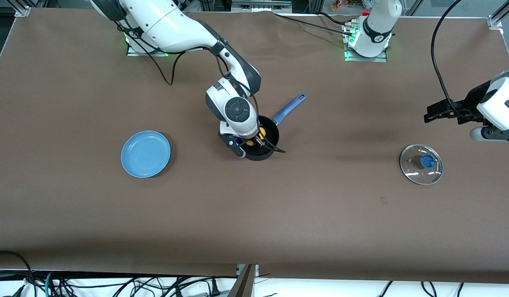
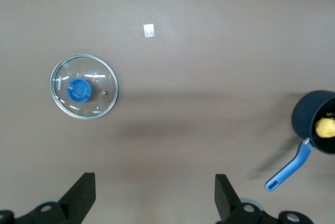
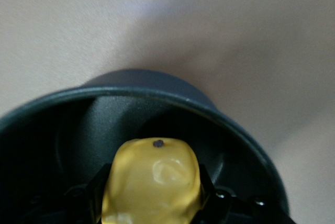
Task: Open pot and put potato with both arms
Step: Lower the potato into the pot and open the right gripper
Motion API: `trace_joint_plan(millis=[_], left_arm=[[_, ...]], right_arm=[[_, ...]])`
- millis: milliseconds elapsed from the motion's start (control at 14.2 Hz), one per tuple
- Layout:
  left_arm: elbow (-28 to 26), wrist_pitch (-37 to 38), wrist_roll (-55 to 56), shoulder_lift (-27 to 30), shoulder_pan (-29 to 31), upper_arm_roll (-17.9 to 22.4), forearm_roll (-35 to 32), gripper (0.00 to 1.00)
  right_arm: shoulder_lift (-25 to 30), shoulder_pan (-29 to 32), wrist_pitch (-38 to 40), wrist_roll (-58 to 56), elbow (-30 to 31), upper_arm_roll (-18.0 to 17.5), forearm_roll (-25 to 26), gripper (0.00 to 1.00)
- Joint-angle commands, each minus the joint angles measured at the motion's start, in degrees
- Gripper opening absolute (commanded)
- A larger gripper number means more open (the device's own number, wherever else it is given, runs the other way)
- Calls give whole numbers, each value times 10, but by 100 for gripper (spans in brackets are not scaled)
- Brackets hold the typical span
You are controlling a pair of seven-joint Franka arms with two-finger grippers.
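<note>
Small black round saucepan with long blue handle (image 1: 266,138): mid-bench, uncovered. Lumpy yellow potato (image 3: 152,185): inside the saucepan's opening, clamped between the fingers of the right gripper (image 1: 254,143), which is lowered into the pan. Clear glass lid with blue knob (image 1: 421,163): flat on the bench near the left arm's end. Left gripper (image 2: 152,195): released, fingers spread, above bare bench beside the lid. Flat blue plate (image 1: 145,154): toward the right arm's end.

My right black two-finger pincer (image 1: 254,144) points down, fingers clamped; my left black pincer (image 2: 154,195) waits, fingers spread.
</note>
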State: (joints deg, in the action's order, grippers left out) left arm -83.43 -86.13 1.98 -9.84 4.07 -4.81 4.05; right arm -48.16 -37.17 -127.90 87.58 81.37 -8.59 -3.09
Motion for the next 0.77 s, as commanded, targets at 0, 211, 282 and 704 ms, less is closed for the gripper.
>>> trace_joint_plan(millis=[0,211,282,704], left_arm=[[7,11,3,-2,4,-5,-12,100],[7,10,1,-2,5,-2,-11,100],[7,10,1,-3,4,-1,-12,100],[7,10,1,-3,3,-2,-12,100]], right_arm=[[-4,-6,8,4,-17,5,11,100],[8,-5,11,4,-19,4,7,100],[17,-4,16,3,-19,4,6,100],[135,9,158,-12,-20,8,12,100]])
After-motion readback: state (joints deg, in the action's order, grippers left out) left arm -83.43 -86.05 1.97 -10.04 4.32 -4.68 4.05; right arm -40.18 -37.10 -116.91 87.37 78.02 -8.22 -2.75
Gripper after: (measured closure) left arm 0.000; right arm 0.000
